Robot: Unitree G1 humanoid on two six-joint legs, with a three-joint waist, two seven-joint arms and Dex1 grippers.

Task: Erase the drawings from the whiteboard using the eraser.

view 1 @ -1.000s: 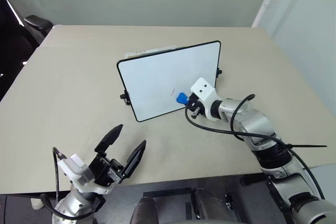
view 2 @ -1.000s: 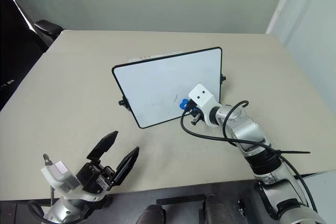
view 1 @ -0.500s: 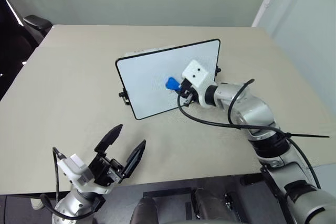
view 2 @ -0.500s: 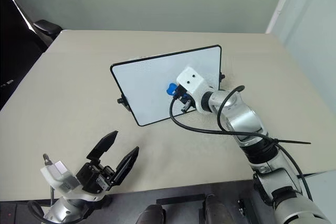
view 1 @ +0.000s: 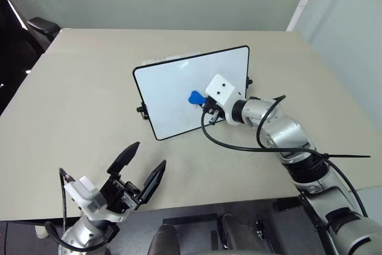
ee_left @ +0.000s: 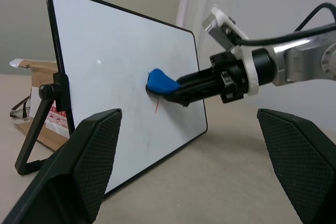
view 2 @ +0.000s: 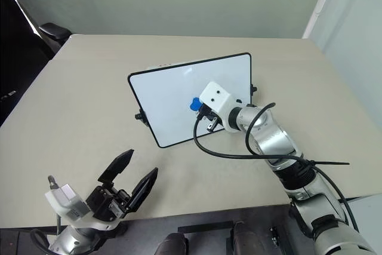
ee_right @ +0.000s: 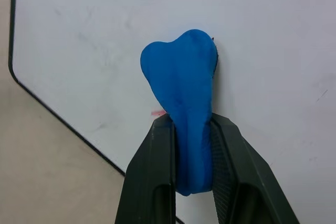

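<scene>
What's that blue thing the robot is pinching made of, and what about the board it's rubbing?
The eraser looks like soft matte foam or rubber: the right gripper squeezes its lower part narrow while its top bulges. The whiteboard seems a smooth, glossy coated panel, showing a small light glint, in a thin black frame, probably plastic.

The whiteboard [view 1: 179, 91] stood propped upright on the table, tilted back on its black side stands, its black-framed white face turned toward the robot. The eraser [view 1: 195, 97], a small bright blue rounded block, was pressed against the middle of that face. A thin red remnant of the drawings [ee_left: 158, 107] showed just below it.
</scene>
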